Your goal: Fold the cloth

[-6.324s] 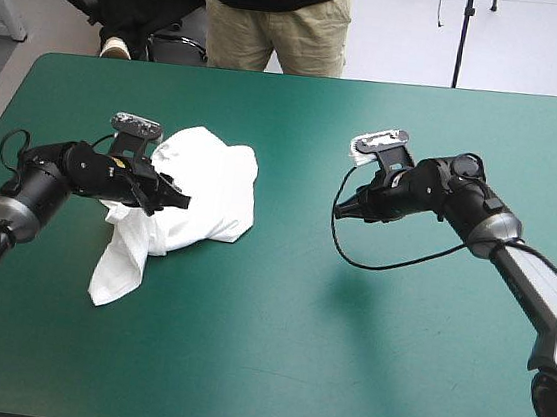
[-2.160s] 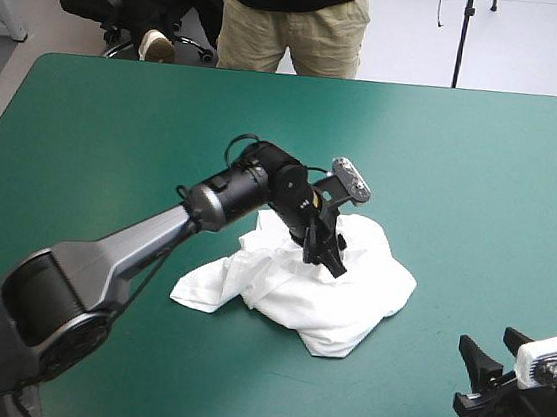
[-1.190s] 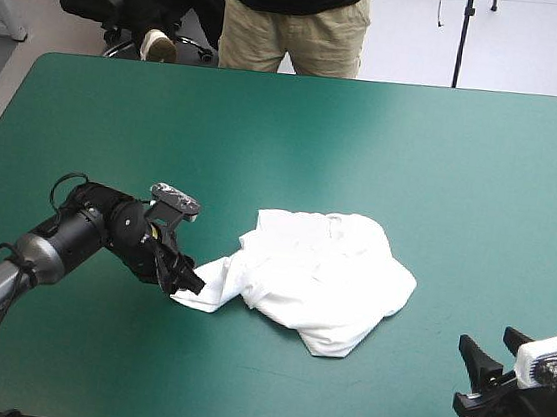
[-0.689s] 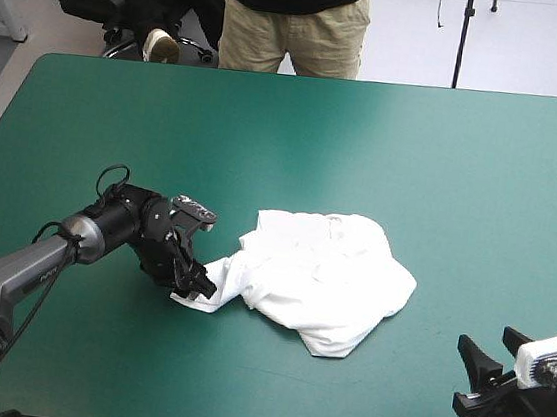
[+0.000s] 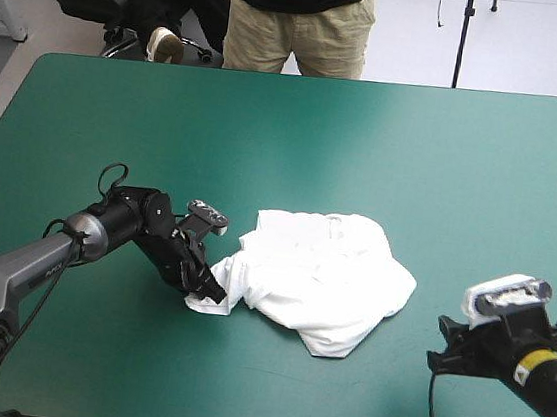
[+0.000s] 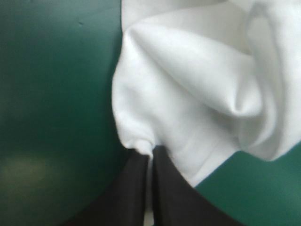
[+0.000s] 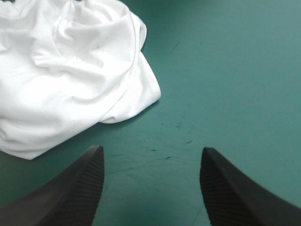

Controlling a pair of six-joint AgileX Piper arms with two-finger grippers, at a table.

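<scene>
The white T-shirt (image 5: 321,279) lies as a crumpled heap near the middle of the teal-green cover. My left gripper (image 5: 211,291) sits low at the heap's left corner. In the left wrist view its black fingers (image 6: 134,188) meet on a pinched fold of the T-shirt (image 6: 202,80), so it is shut on the cloth. My right gripper (image 5: 444,346) is off to the heap's right, near the table's front edge, pointing toward it. In the right wrist view its fingers (image 7: 89,174) stand wide apart over bare cover, with the T-shirt's (image 7: 70,70) rounded edge ahead of the gripper.
The teal-green cover (image 5: 416,154) surrounds the heap on every side. My right arm is close to the table's front edge, toward the right corner.
My left gripper slid right into the shirt's left corner, which is now bunched up against the heap. My right arm rose from the front right corner and moved toward the shirt.
</scene>
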